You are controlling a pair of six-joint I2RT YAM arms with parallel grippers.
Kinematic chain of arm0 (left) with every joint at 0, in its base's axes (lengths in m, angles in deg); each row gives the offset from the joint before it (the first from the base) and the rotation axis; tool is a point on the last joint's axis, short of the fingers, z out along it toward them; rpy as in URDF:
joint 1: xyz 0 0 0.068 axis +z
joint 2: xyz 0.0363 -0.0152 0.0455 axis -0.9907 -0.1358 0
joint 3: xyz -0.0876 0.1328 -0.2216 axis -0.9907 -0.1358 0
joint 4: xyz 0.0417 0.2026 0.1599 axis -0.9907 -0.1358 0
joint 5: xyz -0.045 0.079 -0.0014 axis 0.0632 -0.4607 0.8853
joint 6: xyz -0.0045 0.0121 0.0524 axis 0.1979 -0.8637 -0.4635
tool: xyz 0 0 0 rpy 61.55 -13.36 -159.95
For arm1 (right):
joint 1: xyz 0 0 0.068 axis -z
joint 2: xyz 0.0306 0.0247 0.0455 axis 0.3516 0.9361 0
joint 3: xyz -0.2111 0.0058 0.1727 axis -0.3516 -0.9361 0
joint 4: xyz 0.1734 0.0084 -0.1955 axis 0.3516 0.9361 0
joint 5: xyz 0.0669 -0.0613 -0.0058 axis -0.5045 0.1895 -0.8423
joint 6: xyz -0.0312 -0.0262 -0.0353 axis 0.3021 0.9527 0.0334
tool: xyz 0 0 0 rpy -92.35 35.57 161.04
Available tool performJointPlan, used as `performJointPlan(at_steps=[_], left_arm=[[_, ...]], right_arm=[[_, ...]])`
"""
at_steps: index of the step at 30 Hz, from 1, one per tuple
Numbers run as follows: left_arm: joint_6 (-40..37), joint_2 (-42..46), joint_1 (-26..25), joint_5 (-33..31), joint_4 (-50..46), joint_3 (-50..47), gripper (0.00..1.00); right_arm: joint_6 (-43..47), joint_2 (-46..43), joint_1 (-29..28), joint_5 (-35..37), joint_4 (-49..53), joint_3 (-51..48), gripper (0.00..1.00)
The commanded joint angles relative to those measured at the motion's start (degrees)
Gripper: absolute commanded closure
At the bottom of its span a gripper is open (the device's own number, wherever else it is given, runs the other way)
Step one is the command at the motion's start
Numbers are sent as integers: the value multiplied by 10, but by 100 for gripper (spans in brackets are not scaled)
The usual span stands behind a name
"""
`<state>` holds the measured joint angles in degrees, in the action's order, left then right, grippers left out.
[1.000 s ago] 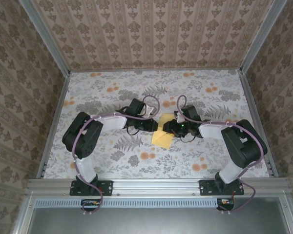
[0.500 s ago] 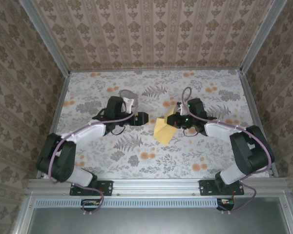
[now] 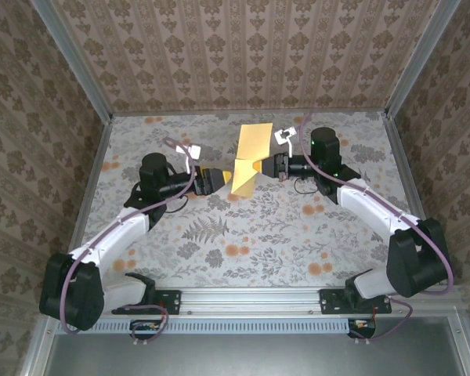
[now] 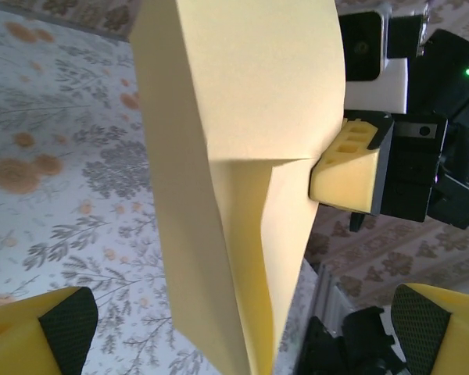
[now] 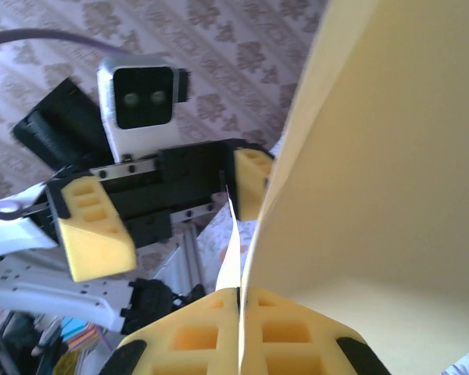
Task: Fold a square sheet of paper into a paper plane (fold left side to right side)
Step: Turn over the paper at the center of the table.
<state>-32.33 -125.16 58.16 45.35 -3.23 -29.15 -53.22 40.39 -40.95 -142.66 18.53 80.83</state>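
**Right gripper pinches, left gripper stands wide**

The right gripper is clamped on the right edge of the paper. Its yellow fingers are pressed together with the sheet between them. The right arm is bent at an elbow well to the lower right of the paper. Its forearm runs up and left to a wrist just right of the paper.

The left gripper sits just left of the paper and points at it, its jaws spread wide and holding nothing. Whether a finger touches the paper cannot be told. The left arm folds at an elbow far to the lower left of the paper, its forearm reaching up and right.
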Motion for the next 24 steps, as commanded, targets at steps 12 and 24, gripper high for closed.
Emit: performJointPlan(at_steps=[12, 24], left_arm=[[40, 5, -35, 55, 78, 41, 9], [44, 22, -38, 43, 74, 47, 45]], right_arm=[[11, -12, -38, -58, -26, 33, 98], [12, -12, -38, -48, -26, 17, 96]])
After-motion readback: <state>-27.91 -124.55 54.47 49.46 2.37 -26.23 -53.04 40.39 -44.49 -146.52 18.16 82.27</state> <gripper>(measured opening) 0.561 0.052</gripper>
